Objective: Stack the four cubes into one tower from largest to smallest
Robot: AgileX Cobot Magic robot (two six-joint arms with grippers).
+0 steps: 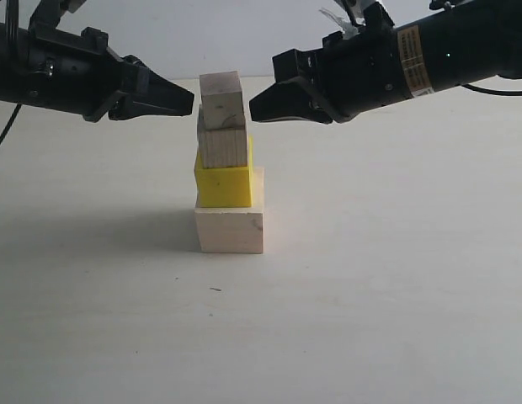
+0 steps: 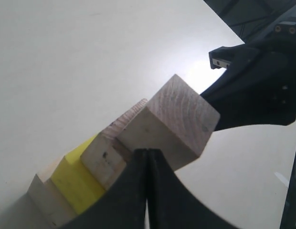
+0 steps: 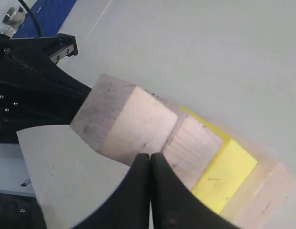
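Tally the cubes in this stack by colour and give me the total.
Pale whitish cube: 1
Yellow cube: 1
Tan wooden cubes: 2
Total: 4

table [image 1: 396,295]: a pale, matte top is filling the exterior view and running back to a far edge behind the pale cube.
pale cube [image 1: 230,223]: is sitting flat on the table with one face turned to the camera; it is the only block touching the top.
speck [image 1: 215,289]: a small dark mark is lying on the table just in front of the pale cube.
shadow: is spreading softly over the table to the pale cube's left in the exterior view.
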